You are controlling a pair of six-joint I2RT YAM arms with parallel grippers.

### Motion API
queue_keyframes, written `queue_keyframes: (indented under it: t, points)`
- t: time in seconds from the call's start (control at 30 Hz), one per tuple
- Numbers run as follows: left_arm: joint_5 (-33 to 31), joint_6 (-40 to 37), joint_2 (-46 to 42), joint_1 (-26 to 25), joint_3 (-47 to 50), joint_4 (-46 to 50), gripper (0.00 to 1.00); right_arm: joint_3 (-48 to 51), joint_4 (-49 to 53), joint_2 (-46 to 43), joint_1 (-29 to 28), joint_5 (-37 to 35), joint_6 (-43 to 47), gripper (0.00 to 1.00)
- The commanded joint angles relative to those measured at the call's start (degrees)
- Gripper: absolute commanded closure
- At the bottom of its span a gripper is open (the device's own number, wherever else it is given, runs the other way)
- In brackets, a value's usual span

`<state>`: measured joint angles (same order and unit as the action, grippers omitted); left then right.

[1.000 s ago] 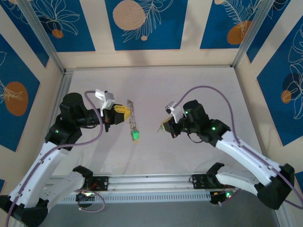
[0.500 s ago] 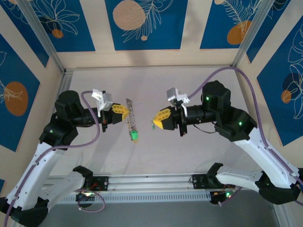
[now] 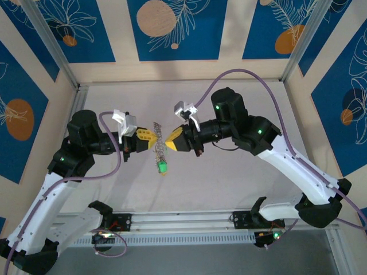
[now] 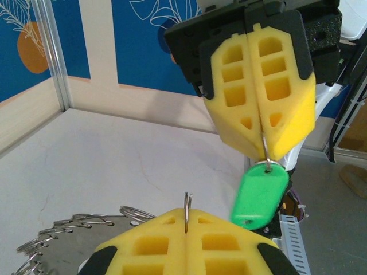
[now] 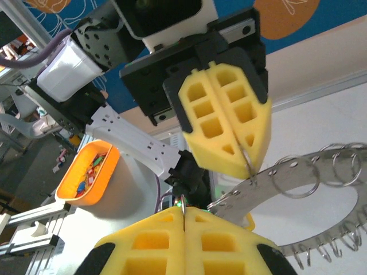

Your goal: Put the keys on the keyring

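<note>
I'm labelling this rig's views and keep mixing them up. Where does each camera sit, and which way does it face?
Top external: above and behind the bases, looking down on the table; both arms show, left gripper and right gripper tip to tip at the keyring.
Left wrist: on the left arm, facing the right gripper, a green key at its tip; own fingers at the bottom.
Right wrist: on the right arm, facing the left gripper and keyring; own fingers at the bottom.
Both wrist views share the keyring.

Both arms bent inward toward centre; left pincer (image 3: 153,139) and right pincer (image 3: 167,141) clamped closed, tips facing, just apart.
</note>
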<state>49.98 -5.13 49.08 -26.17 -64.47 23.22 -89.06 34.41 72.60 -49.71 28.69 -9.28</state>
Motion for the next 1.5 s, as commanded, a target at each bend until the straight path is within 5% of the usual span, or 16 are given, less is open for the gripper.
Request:
queue_keyframes:
  t: [0.0,1.47]
  points:
    - [2.2,-1.9,-0.7,-0.7,-2.5,-1.2,1.0,-2.6,1.3,0.8,-0.3,-1.1,-1.0,1.0]
    - [0.5,-5.0,-2.7,-1.9,-2.3,1.1,1.0,-7.7,7.9,9.1,2.9,-4.6,-5.8,1.0]
